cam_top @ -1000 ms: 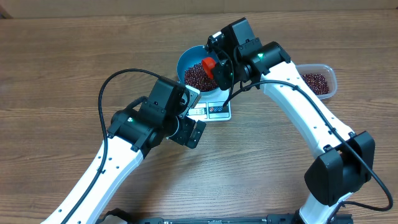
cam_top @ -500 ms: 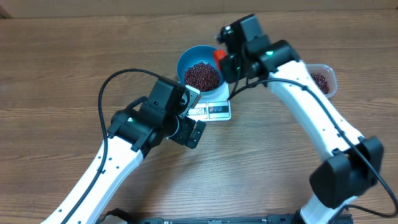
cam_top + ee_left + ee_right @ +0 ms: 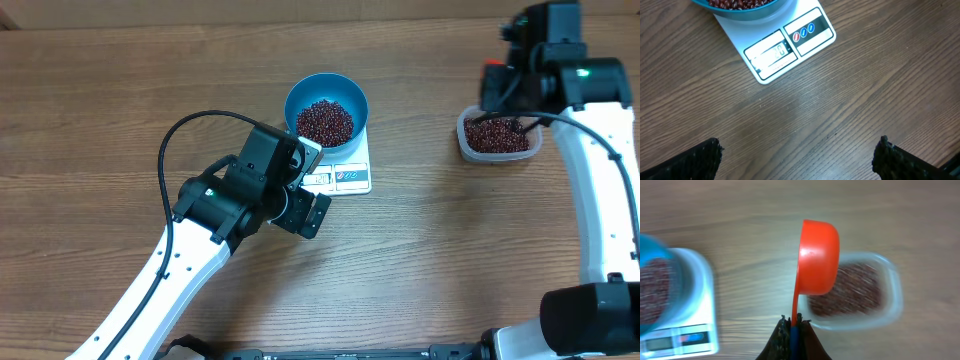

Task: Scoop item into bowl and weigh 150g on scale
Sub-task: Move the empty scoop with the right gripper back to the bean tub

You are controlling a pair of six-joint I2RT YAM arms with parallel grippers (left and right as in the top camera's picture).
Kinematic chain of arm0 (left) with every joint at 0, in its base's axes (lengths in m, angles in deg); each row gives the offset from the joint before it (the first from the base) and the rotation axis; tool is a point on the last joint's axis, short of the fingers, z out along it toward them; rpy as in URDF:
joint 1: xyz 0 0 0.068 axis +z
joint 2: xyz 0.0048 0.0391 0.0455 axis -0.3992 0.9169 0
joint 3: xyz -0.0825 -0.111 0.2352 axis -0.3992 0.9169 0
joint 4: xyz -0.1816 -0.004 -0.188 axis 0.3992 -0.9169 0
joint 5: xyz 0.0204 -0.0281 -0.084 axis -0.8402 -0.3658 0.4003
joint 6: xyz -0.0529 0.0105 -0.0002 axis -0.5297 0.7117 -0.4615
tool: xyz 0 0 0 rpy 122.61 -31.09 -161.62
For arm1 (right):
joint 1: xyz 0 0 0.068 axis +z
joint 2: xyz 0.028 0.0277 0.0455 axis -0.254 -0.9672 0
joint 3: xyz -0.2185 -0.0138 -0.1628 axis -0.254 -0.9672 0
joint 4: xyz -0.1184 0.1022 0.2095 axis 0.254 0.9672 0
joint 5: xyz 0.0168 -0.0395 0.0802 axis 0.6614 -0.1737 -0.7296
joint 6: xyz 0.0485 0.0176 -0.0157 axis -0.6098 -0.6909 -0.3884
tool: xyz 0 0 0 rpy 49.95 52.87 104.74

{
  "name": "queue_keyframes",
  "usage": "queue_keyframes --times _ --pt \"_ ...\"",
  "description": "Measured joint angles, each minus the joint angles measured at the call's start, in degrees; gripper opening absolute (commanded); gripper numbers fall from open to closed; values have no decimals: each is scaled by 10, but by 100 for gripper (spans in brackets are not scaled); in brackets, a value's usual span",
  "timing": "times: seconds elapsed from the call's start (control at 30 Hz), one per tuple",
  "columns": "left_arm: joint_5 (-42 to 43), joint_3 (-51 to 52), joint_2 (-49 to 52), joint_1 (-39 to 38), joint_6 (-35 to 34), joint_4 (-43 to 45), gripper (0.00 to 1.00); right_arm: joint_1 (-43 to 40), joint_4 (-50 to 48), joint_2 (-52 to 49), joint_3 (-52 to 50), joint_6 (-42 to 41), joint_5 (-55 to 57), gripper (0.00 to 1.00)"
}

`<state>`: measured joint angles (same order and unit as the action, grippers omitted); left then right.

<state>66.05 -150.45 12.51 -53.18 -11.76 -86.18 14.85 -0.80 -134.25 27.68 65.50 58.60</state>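
Left claw (image 3: pixel 797 161) gapes wide; right claw (image 3: pixel 794 329) is clamped tight.

Even bright light, soft shadows, right wrist view blurred

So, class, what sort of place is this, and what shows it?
Probably a robotics lab bench, not a kitchen: a white left arm and right arm work at a wood-grain table, with a kitchen scale under a blue bowl of beans, and a clear tub of more.
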Motion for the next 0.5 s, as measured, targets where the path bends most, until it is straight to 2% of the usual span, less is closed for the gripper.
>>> queue_keyframes --times 0.13,0.5 --pt "0 0 0 0 0 0 100 -23 11 -7 -11 23 22 4" --pt "0 0 0 0 0 0 100 -23 33 -77 -42 48 78 3"
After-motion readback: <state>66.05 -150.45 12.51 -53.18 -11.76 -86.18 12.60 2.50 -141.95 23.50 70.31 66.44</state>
